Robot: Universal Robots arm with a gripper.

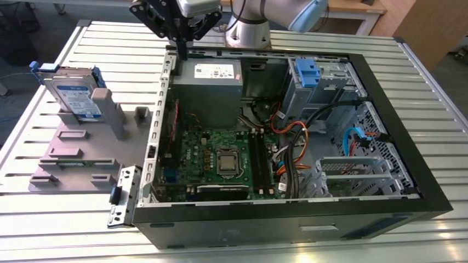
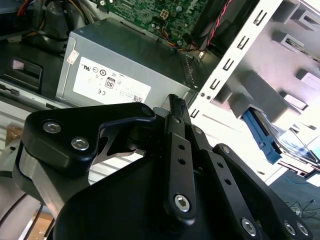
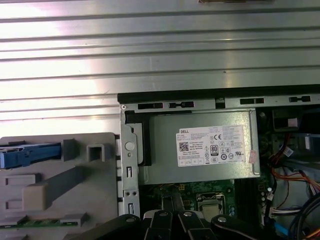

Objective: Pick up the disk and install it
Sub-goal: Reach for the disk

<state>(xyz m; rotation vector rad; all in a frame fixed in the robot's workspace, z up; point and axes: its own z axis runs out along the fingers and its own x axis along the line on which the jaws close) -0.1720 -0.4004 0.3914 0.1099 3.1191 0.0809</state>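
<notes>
Fingers point(image 2: 176, 119) look pressed together, holding nothing. Your gripper point(image 1: 180, 53) hangs over the case point(image 1: 292, 216) edge; disk point(image 1: 76, 101) stands upright outside the case, well apart. Pickup step, not begun; I'd say reaching needs fingers spread first.

Slatted metal table point(image 1: 73, 219) bears computer case point(image 1: 292, 222), grey fixture point(image 1: 80, 159).

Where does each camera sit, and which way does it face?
Exterior view: off the arm, above the table, looking down into the open computer case, disk in a grey stand at the exterior view's left; arm and gripper show.
First wrist view: on the arm, facing down onto the power supply; gripper links show.
Second wrist view: behind the gripper, looking along its shut jaws.
All three share the power supply and disk.
</notes>
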